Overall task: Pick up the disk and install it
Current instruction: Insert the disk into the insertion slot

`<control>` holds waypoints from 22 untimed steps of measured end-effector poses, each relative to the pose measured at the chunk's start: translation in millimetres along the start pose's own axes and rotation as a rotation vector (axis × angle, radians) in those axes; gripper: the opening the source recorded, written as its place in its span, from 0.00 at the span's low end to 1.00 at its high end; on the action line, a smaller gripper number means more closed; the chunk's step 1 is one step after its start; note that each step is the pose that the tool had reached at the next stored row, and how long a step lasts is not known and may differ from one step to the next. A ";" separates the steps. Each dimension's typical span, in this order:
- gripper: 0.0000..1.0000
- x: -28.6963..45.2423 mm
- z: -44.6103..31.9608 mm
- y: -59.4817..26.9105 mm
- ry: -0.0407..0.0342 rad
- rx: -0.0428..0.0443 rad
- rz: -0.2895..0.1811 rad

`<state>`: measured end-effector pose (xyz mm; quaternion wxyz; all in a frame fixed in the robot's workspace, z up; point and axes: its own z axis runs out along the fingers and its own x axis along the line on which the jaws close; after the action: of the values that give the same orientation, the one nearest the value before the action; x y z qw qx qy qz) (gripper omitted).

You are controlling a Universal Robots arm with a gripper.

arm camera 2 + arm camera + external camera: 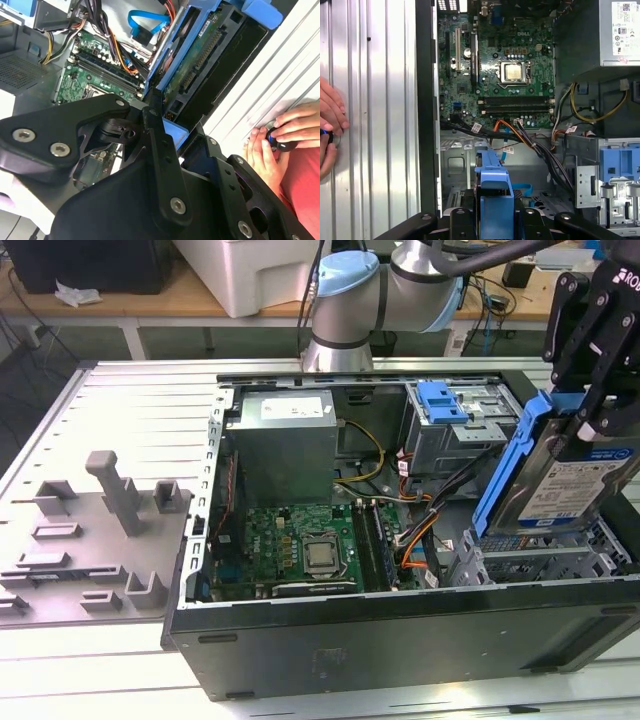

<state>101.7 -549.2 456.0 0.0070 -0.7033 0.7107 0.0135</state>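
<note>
One disk [572, 480], blue-framed, tilted, held at three o'clock in the exterior view, above the drive cage [525, 560] of the open case [400, 640]; we note the fingers [598, 390] clamped on its upper end. One hand [330, 117] rests on the ribbed counter [375, 100] beside the case.

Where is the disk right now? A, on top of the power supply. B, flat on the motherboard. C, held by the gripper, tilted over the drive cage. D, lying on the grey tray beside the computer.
C: in the exterior view the gripper is shut on the upper end of the disk, holding it tilted over the metal drive cage.
</note>
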 end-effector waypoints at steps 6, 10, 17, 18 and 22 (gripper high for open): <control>0.36 1.1 0.1 -0.4 -0.0007 -0.0006 0.020; 0.36 1.1 0.5 -0.4 -0.0009 -0.0004 0.026; 0.36 1.1 0.6 -0.4 -0.0009 -0.0012 0.025; 0.36 1.1 0.6 -0.4 -0.0009 -0.0015 0.023; 0.36 1.1 0.7 -0.4 -0.0008 -0.0026 0.013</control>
<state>102.1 -550.4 455.3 0.0063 -0.6986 0.7153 0.0147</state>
